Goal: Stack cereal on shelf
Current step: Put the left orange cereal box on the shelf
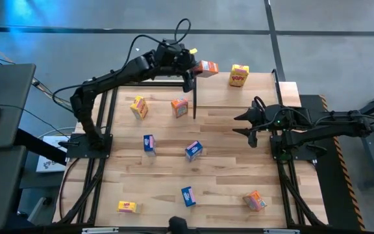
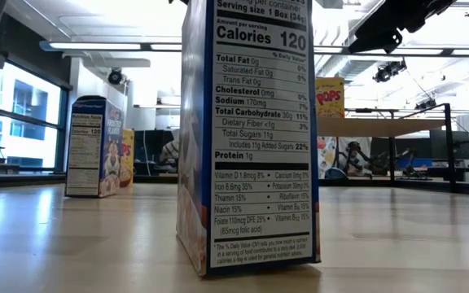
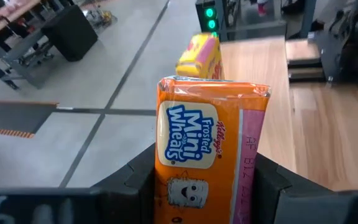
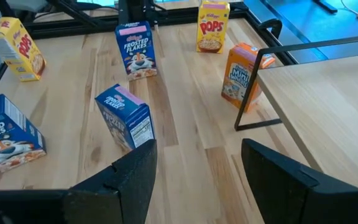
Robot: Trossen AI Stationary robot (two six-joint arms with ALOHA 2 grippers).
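The table (image 1: 226,175) is of light wood planks, grey floor (image 1: 76,16) around. At 12 o'clock the left tool (image 1: 197,68) clamps an orange box (image 1: 206,67); the right tool (image 1: 244,123) is apart, at 3 o'clock.

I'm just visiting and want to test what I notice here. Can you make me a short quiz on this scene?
1. True or false: the left gripper holds an orange cereal box.
2. Which box already stands on the shelf? A blue, B yellow, C none.
3. The right gripper is ____.

Key: 1 true. 2 B. 3 open, holding nothing.
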